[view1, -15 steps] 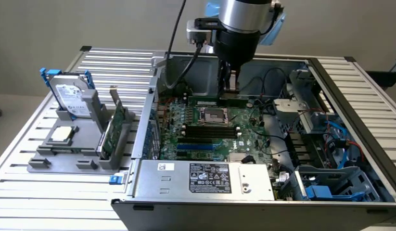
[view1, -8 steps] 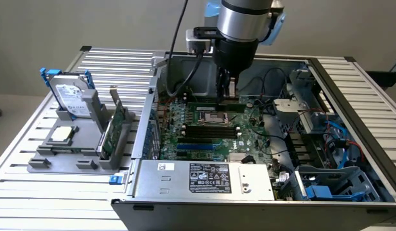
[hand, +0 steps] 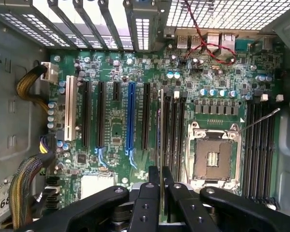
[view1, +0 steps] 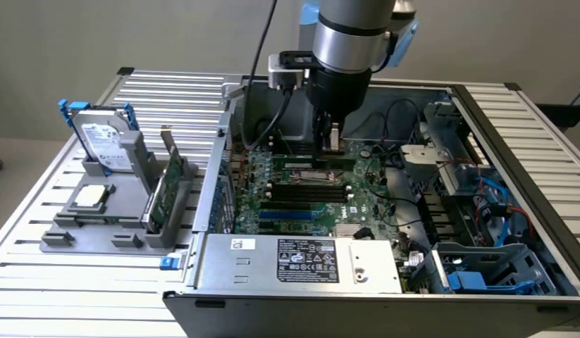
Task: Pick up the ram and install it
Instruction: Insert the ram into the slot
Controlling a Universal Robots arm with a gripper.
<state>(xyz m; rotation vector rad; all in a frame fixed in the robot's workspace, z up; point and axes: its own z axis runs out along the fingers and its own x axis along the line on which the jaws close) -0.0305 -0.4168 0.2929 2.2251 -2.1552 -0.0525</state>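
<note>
Green, thin ram (hand: pixel 160 121) stands edge-on, clamped by 1 black gripper (hand: pixel 160 171). Exterior view: 1 grey boxy hard drive (view1: pixel 106 144) at its 9 o'clock.

Hard drive (view1: pixel 103 144) and expansion card (view1: pixel 168 189) beside computer case (view1: pixel 365 315)

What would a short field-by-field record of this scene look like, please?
gripper: the gripper is shut on the ram, reaching down inside the open computer case
ram: the ram is seen edge-on between the fingers, lined up along the memory slots; whether it is seated cannot be told
socket: the CPU socket beside those slots is empty
outside the case: at the exterior view's left, the hard drive and the expansion card stand upright in a grey holder
</note>
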